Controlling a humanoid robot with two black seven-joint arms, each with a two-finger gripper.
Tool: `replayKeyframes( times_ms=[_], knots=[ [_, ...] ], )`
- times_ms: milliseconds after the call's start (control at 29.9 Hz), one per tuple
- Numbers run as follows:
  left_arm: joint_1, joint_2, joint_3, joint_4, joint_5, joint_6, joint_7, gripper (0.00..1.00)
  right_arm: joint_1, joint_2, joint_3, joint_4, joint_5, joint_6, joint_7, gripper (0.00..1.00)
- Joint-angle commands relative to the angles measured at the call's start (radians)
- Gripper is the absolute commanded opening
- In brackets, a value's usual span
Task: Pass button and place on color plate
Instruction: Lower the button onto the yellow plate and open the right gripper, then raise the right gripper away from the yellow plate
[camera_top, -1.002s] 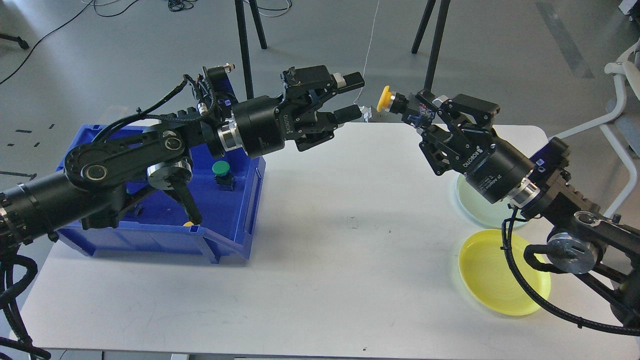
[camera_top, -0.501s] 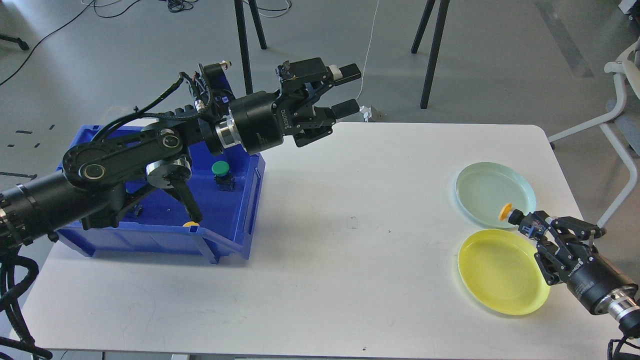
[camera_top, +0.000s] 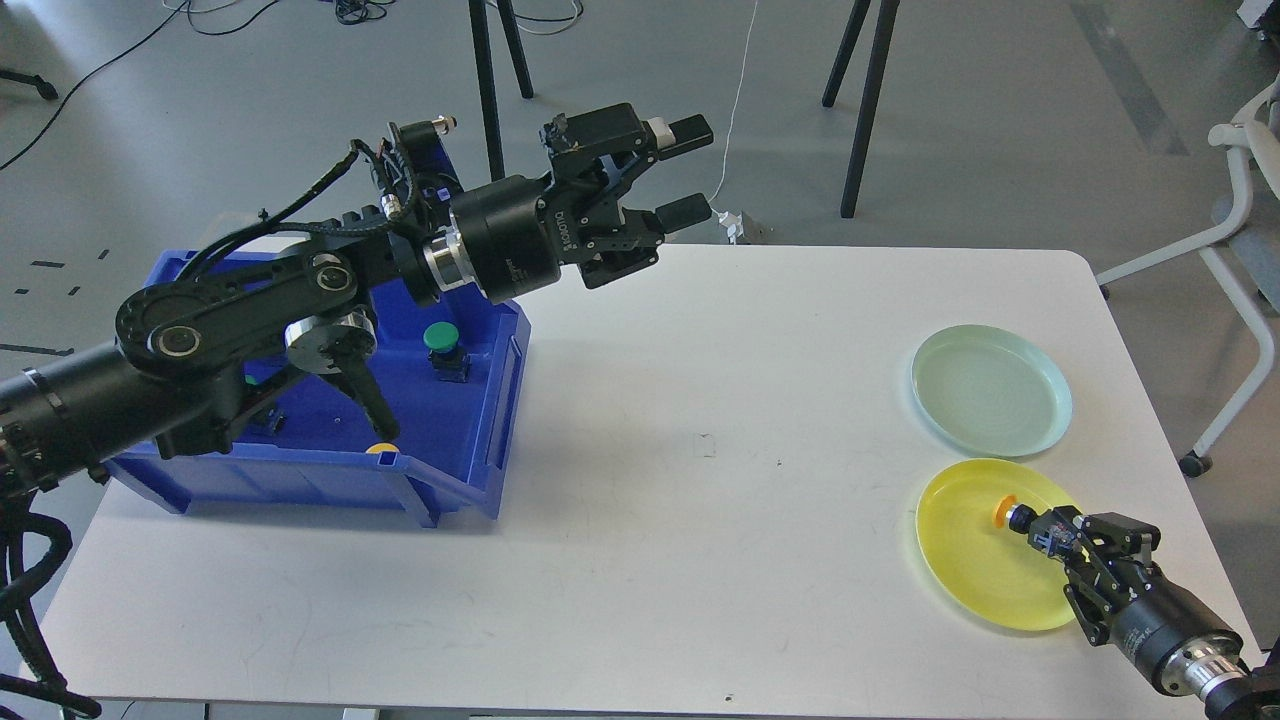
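White table (camera_top: 700, 520) fills most of the view, with grey floor and black stand legs behind it. At the right corner, the right gripper (camera_top: 1050, 532) pinches a button (camera_top: 1022, 519) with a small orange-yellow round cap on a dark body, held over the yellow plate (camera_top: 960, 560). A pale green plate (camera_top: 990, 390) lies just beyond. The left gripper (camera_top: 682, 170) hangs above the table's far edge, fingers spread and empty. Beneath that arm, a blue bin (camera_top: 480, 420) holds a green-capped button (camera_top: 441, 340).
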Motion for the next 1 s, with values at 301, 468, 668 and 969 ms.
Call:
replayKeyframes(
  times_ms=[301, 468, 668, 969],
  knots=[
    [0.019, 0.319, -0.046, -0.004, 0.307, 0.0, 0.0, 0.89, -0.015, -0.082, 0.017, 0.165, 0.017, 0.008, 0.0, 0.97],
    [0.051, 0.373, -0.044, -0.004, 0.523, 0.0, 0.0, 0.89, -0.018, -0.177, 0.1, 0.307, 0.061, 0.023, 0.0, 0.97],
    [0.092, 0.389, -0.035, 0.048, 0.949, 0.0, 0.0, 0.89, 0.008, -0.175, 0.483, 0.321, 0.273, 0.257, 0.0, 0.98],
    [0.145, 0.278, 0.017, 0.361, 1.234, 0.036, 0.0, 0.89, 0.209, -0.082, 0.496, 0.298, 0.341, 0.354, 0.0, 0.98]
  ],
)
